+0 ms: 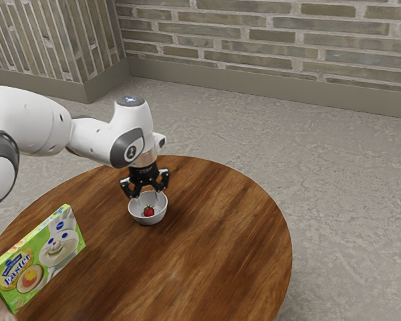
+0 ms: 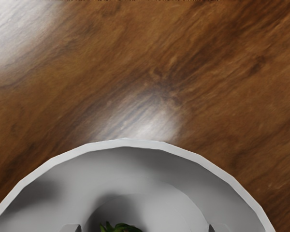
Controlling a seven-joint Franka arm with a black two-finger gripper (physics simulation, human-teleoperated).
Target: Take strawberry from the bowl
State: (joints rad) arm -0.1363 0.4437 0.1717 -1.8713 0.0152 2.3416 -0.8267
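Strawberry [image 1: 149, 212] sits inside the bowl [image 1: 162, 213], leafy end upward in the exterior view. Long axis looks roughly upright – from my remote seat I can't tell its exact lean. My gripper [image 1: 149, 194] is right at the bowl, above the fruit, fingers spread well apart – open. Green box [image 1: 48, 254] stands toward the exterior view's left from the bowl.
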